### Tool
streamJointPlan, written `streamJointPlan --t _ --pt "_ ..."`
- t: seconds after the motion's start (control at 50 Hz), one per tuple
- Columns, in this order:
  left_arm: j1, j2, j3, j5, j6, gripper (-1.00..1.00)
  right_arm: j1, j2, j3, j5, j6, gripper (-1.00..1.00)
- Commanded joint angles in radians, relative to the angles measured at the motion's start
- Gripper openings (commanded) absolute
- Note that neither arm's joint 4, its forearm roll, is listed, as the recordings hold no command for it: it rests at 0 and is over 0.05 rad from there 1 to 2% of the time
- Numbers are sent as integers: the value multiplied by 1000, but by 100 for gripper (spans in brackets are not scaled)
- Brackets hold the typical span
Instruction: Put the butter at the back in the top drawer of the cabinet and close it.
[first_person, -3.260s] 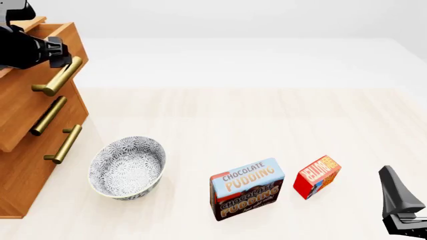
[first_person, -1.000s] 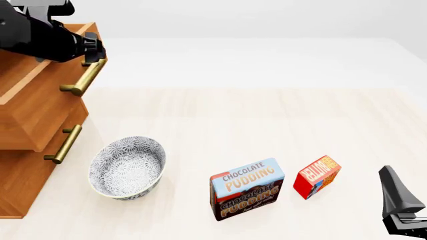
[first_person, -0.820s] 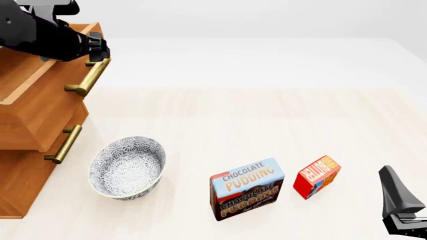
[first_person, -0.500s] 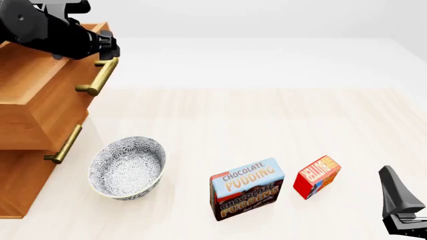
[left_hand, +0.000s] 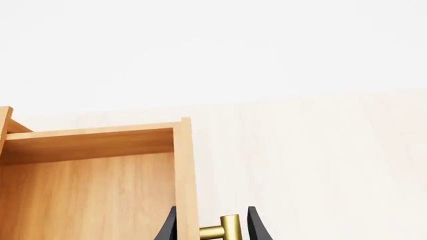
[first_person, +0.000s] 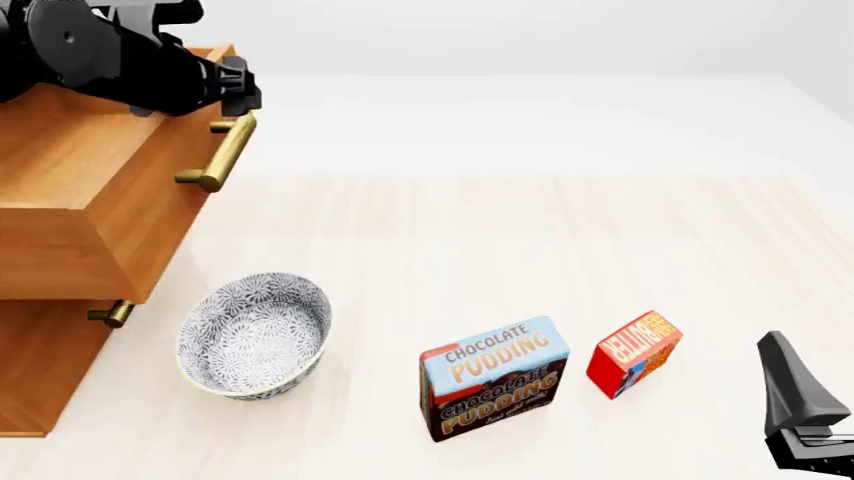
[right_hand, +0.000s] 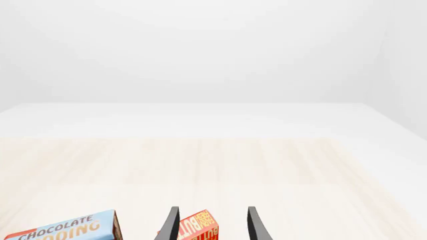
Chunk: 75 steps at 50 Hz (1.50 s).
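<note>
The butter (first_person: 634, 353), a small red box, lies on the table at the front right, and the right wrist view shows its top (right_hand: 200, 229). My right gripper (first_person: 779, 362) stands open just right of it, touching nothing. The cabinet (first_person: 40, 375) is at the left. Its top drawer (first_person: 94, 225) is pulled far out, with its bare wooden inside (left_hand: 87, 195) on show. My left gripper (first_person: 242, 92) is at the far end of the brass handle (first_person: 220, 150). Its fingers (left_hand: 256, 227) stand apart, straddling the handle post (left_hand: 223, 231) and the drawer front.
A patterned grey bowl (first_person: 254, 337) sits just in front of the open drawer. A blue-and-brown Chocolate Pudding box (first_person: 494, 378) stands upright left of the butter. A lower drawer's handle (first_person: 110, 312) peeks out under the open drawer.
My left gripper has drawn the top drawer steadily out to the right, and it now overhangs the lower drawers. The right arm, butter, pudding box and bowl have not moved.
</note>
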Motion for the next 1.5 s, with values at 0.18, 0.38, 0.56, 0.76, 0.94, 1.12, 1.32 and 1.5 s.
streamJointPlan --t 0.18,0.38,0.56,0.76,0.94,1.12,1.32,1.5 --pt "-55 149 80 -1 70 100 0 0 0 0 0 100" --pt "-84 202 -19 45 60 100 0 0 0 0 0 100" --pt "-113 224 -76 78 50 100 0 0 0 0 0 100" --pt "-140 244 -121 99 42 100 0 0 0 0 0 100" --pt "-152 245 -141 111 39 100 0 0 0 0 0 100" --pt "-150 226 -145 126 52 100 0 0 0 0 0 100" --pt "-143 182 -152 154 74 100 0 0 0 0 0 100" --pt "-142 139 -158 179 88 100 0 0 0 0 0 100"
